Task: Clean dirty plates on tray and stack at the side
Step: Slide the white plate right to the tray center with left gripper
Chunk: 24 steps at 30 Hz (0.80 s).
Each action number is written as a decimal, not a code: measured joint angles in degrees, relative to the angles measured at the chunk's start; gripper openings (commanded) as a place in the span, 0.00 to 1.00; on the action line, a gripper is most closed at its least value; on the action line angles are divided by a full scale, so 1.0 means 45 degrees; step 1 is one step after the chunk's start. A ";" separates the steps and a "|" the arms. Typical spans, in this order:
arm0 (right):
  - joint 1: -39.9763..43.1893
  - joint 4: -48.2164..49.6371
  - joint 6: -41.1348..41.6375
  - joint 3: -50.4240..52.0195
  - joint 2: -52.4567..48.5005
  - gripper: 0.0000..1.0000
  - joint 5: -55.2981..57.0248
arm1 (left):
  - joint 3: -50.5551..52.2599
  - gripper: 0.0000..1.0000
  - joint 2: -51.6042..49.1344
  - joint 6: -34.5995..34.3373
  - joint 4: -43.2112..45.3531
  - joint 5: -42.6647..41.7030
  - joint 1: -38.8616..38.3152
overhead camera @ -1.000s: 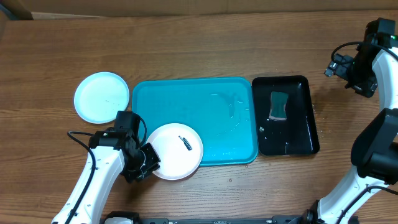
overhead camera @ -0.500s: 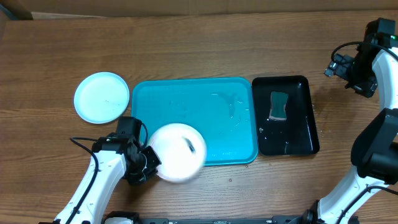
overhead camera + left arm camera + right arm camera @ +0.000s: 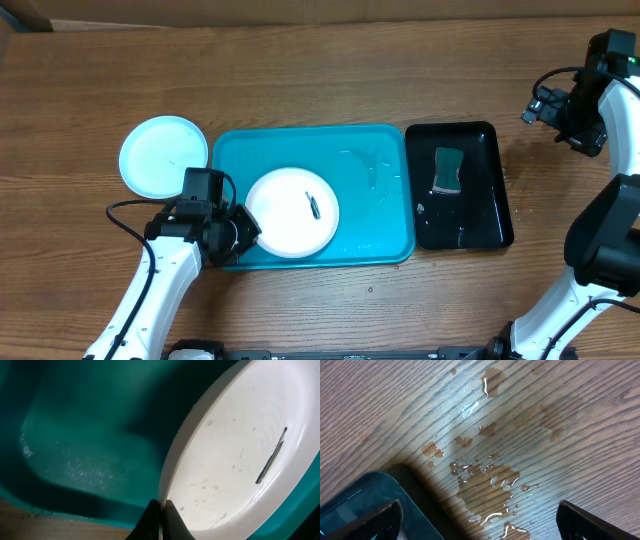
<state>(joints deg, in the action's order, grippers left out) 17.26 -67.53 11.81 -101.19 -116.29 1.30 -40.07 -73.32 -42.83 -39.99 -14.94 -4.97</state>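
Observation:
A white dirty plate (image 3: 292,212) with a short dark smear (image 3: 313,206) lies in the turquoise tray (image 3: 360,150), toward its front left. My left gripper (image 3: 243,232) is shut on the plate's left rim. In the left wrist view the two black fingertips (image 3: 152,522) pinch the white rim (image 3: 172,470), with the smear (image 3: 272,455) on the plate's face. A pale blue plate (image 3: 163,157) rests on the table left of the tray. My right gripper (image 3: 480,525) hangs open over wet wood at the far right, holding nothing.
A black tray (image 3: 490,215) holding a green sponge (image 3: 447,169) sits right of the turquoise tray. A puddle (image 3: 487,485) spreads on the table beside the black tray's corner (image 3: 360,497). Water streaks show on the turquoise tray's right part (image 3: 375,175).
The left gripper closed on the white plate's rim and carried it from overhanging the tray's front edge back into the tray. The right arm stayed still.

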 measured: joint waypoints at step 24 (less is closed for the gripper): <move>0.0000 0.0243 0.0000 0.0000 0.0000 1.00 0.0000 | -0.3128 0.50 -0.3060 -0.1078 0.0534 0.0486 -0.2404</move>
<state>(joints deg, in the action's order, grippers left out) 17.26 -66.43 11.81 -101.19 -116.29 1.30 -54.15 -87.09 -47.68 -37.58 -12.75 -15.79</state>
